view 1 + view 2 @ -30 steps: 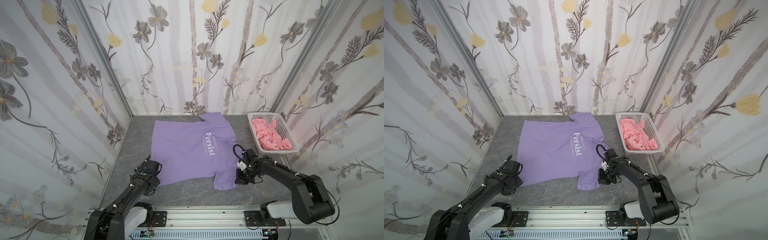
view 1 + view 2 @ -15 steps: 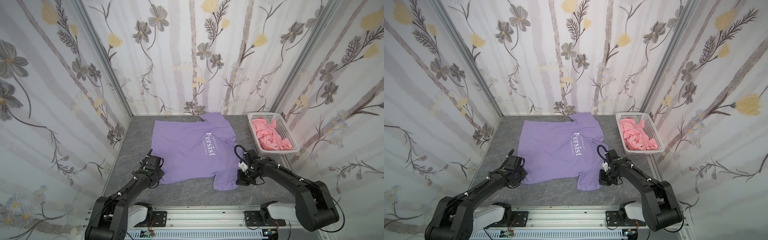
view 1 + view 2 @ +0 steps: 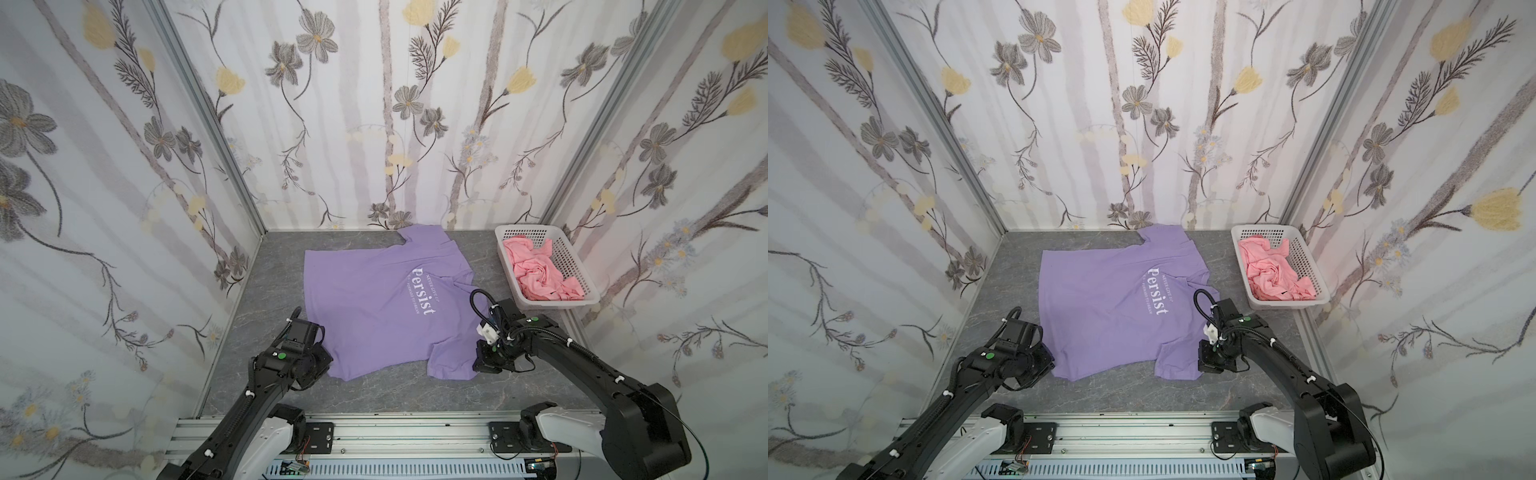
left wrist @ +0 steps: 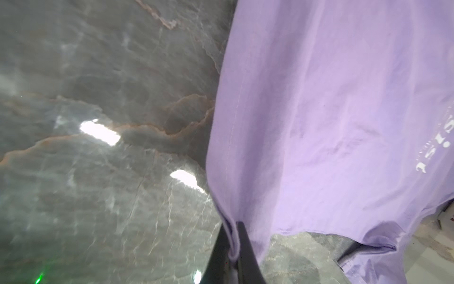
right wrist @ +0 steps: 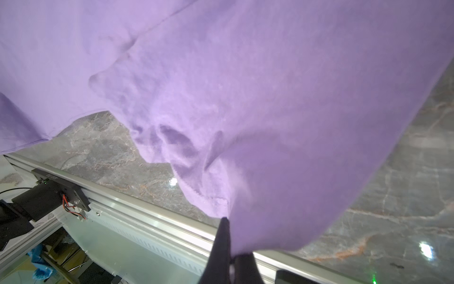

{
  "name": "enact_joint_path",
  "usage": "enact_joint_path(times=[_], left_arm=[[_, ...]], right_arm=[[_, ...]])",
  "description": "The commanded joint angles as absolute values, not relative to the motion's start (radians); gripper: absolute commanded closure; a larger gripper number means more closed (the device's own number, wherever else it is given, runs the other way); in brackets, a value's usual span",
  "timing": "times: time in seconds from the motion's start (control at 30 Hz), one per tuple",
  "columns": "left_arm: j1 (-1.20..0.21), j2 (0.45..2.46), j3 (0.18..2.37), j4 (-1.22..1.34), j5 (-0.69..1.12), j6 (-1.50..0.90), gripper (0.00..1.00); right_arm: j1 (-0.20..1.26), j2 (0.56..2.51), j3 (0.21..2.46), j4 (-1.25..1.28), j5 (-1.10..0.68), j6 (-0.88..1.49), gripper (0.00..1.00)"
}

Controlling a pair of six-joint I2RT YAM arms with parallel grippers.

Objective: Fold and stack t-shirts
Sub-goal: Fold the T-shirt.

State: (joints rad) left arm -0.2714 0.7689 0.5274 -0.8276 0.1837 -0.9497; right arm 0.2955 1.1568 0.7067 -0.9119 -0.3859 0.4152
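A lavender-purple t-shirt (image 3: pixel 374 299) (image 3: pixel 1113 299) with white "Persist" lettering lies spread on the grey marbled table in both top views. My left gripper (image 3: pixel 326 360) (image 4: pixel 232 227) is shut on the shirt's near-left hem corner; the cloth shows pinched between the black fingers in the left wrist view. My right gripper (image 3: pixel 478 361) (image 5: pixel 229 226) is shut on the near sleeve's edge, which drapes over one finger. A crumpled salmon-pink t-shirt (image 3: pixel 540 274) (image 3: pixel 1273 276) sits in the basket.
A white perforated basket (image 3: pixel 579 270) (image 3: pixel 1312 270) stands at the back right against the wall. Floral walls close in three sides. An aluminium rail (image 3: pixel 395 432) runs along the table's front edge (image 5: pixel 152 216).
My left gripper shut on the shirt's near-left hem corner and moved up and to the right with it. The right gripper stayed shut on the sleeve, almost still.
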Motion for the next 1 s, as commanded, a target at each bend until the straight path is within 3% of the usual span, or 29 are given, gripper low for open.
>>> enact_joint_path(times=[0.0,0.4,0.63,0.97], left_arm=[[-0.271,0.709,0.592,-1.025,0.130,-1.014,1.00],[-0.218,0.830,0.867,-1.084,-0.003,-0.927,1.00],[-0.029,0.800,0.931,-1.130,0.034,-0.813,1.00],[0.027,0.854,0.908,-1.054,0.063,-0.756,1.00]], right_arm=[[0.298,1.119,0.733,-1.024,-0.409,0.429,1.00],[0.295,1.147,0.976,-1.182,-0.407,0.383,1.00],[0.239,1.191,1.113,-1.261,-0.387,0.322,1.00],[0.169,1.273,1.175,-1.279,-0.374,0.244,1.00]])
